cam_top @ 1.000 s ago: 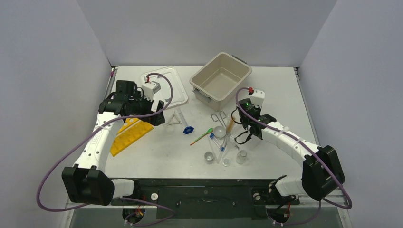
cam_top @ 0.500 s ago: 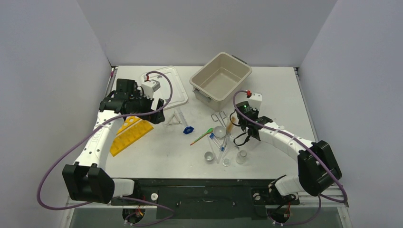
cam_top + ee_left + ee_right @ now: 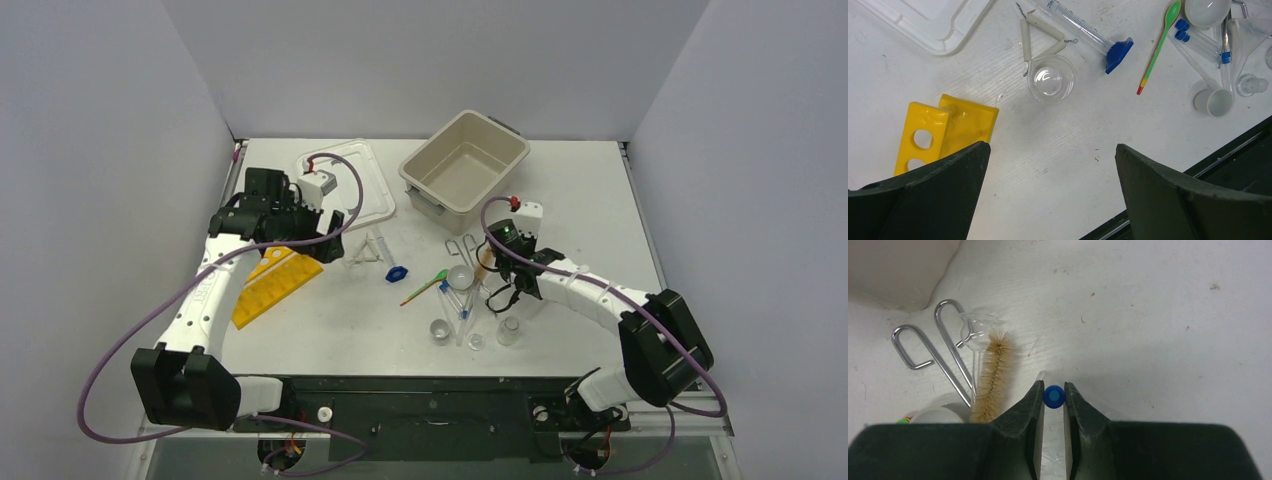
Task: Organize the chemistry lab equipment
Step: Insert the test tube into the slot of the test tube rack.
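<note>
Bright, even light throughout. Shadows on the white matte surface (image 3: 590, 200) are soft and faint. A small glare spot marks the clear round glass dish (image 3: 1051, 79).

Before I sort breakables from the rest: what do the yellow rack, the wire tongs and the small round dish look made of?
Yellow rack: opaque moulded plastic, smooth, evenly coloured. Wire tongs: bare metal, thin bent wire with a grey shine. Small round dish: glass or clear plastic, transparent with bright highlights.

I find bare table (image 3: 340, 325) between rack (image 3: 268, 287) and the glassware cluster (image 3: 466, 312), wide enough to pass. Around my right gripper (image 3: 1053, 390), clamped on a tube (image 3: 1053, 396), brush (image 3: 990, 374) and tongs (image 3: 933, 347) block the left; the right lies bare. The tub (image 3: 465, 168) closes the far side.
</note>
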